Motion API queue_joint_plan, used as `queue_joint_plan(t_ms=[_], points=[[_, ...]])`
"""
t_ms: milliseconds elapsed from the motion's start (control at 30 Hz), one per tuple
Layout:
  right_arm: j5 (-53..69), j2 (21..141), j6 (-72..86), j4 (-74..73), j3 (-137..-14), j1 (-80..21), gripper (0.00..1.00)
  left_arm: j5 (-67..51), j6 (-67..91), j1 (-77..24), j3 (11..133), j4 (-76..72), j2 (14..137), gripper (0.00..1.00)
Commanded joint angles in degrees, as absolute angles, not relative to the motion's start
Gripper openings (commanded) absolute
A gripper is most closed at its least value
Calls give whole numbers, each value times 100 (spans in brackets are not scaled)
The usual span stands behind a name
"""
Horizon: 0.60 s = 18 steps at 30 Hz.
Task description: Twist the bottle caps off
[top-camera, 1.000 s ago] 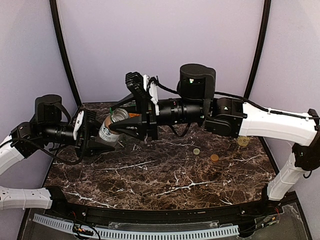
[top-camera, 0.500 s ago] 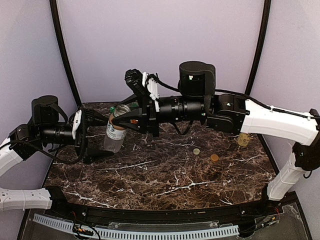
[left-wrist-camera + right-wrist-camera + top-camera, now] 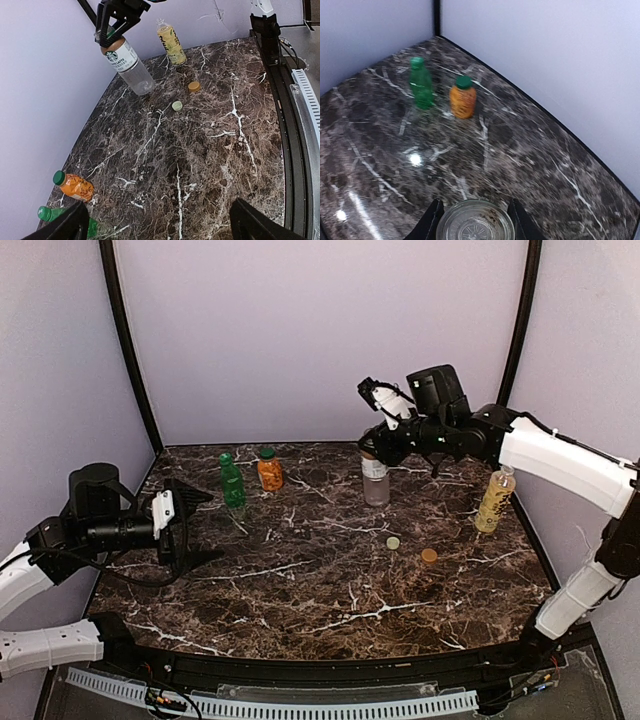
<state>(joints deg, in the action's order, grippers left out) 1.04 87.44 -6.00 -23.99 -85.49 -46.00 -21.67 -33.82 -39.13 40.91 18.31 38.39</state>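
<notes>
While the right gripper [image 3: 110, 34] clamps the Starbucks-labelled clear bottle [image 3: 128, 66], the left gripper [image 3: 200, 527] gapes wide

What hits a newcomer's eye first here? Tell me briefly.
The right gripper clamps the top of the clear bottle, which is held in the air toward the back. A pale green cap and an orange cap lie loose in front of it, while the left gripper hangs open and empty at the left side.

The clear bottle [image 3: 126, 65] carried a white label [image 3: 119, 55] with a round green emblem and dark capitals, of which only "LATTE" was legible. The pale yellow bottle [image 3: 171, 42] bore print too small to read.
</notes>
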Motion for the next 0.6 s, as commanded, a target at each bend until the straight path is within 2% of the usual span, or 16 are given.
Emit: queue_joint_plan(t_ms=[0, 200, 333, 567], points=[[-1692, 8675, 178, -1724, -7813, -3897, 0, -2260, -3236, -3770, 3856, 1591, 3655, 99], [-1645, 8756, 998, 259, -6431, -2819, 0, -2287, -3107, -3602, 3806, 1624, 3542, 99], [-1560, 9030, 1418, 742, -6082, -2397, 0, -2321, -3073, -3508, 3799, 1685, 3491, 99], [-1828, 9194, 1389, 1182, -5644, -2355, 0, -2355, -3068, -3467, 3788, 1611, 3527, 99]])
